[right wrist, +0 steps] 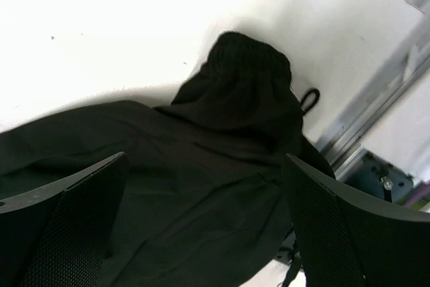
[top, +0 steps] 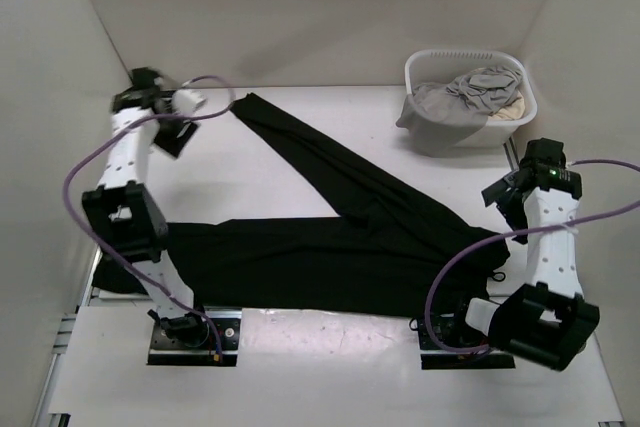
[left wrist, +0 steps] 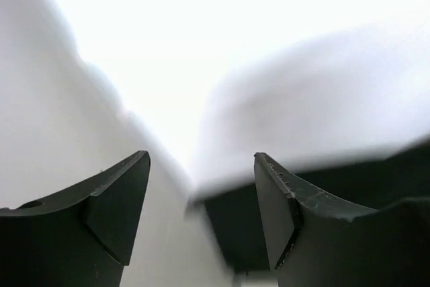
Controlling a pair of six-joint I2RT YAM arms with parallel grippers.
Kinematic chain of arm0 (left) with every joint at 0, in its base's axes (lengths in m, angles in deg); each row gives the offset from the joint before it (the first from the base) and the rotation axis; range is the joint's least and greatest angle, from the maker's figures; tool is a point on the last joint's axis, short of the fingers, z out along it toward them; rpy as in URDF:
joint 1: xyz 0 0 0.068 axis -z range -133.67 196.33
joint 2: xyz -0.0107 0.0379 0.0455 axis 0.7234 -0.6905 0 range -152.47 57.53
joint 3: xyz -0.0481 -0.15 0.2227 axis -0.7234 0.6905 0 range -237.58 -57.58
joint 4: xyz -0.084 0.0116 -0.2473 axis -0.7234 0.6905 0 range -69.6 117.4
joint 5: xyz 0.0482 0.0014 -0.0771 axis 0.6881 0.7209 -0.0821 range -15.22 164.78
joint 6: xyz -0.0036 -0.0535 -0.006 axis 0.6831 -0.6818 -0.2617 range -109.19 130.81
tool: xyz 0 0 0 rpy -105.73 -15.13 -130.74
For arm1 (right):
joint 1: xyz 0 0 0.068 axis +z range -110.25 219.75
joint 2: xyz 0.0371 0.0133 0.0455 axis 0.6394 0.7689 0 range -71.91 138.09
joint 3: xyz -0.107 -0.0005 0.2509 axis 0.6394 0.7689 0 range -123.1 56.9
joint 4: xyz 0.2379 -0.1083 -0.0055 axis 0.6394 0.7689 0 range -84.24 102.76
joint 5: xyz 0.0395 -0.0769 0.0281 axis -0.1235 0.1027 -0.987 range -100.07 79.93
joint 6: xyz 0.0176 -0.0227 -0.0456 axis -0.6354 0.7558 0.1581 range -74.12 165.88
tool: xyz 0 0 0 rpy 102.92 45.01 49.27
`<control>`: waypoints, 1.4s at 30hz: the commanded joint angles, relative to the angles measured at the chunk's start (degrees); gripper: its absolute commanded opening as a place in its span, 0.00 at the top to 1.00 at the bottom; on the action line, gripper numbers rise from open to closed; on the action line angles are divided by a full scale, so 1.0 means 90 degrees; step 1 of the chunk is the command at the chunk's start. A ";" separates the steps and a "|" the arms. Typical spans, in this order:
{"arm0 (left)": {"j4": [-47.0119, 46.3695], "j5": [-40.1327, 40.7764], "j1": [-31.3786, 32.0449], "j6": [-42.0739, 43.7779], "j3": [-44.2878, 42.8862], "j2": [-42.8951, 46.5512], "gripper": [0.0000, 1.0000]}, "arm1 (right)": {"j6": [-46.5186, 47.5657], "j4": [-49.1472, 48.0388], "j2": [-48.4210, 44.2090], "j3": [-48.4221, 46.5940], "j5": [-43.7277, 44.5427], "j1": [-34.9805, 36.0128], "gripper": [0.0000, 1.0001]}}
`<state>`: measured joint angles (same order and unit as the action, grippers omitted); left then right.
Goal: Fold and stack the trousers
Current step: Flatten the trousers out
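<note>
On the desk [top: 250, 177] the trousers [top: 330, 257] look soft and floppy; pinch the waistband [right wrist: 245, 72]. Left tool [left wrist: 201, 159] and right tool [right wrist: 205, 159] gape apart, empty.

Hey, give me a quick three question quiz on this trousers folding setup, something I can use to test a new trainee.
1. True or false: the trousers lie folded in a neat stack.
2. Where is the grey garment? A) in the white basket B) on the trousers C) under the trousers
3. Fill in: the left gripper and the right gripper both stand ___.
Key: 1 false, the legs are splayed apart on the table; 2 A; 3 open.
</note>
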<state>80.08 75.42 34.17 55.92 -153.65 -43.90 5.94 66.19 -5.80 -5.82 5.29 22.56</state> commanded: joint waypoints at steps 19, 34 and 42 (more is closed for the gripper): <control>-0.1836 -0.0102 0.3490 -0.1925 -0.1750 -0.4092 0.27 | 0.0171 -0.1284 0.1150 0.0552 -0.0729 0.0279 0.01; -0.1164 -0.0469 0.3148 -0.1867 0.2032 -0.1163 0.31 | 0.0913 -0.0758 0.2137 -0.0413 -0.0584 0.0562 0.01; -0.0235 -0.0971 0.2466 -0.1857 0.0745 -0.0313 0.24 | 0.0864 -0.0308 0.2206 -0.0366 -0.0573 0.0641 0.03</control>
<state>76.54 68.41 60.22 39.06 -139.60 -53.64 13.28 60.20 14.59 -8.90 -0.18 28.37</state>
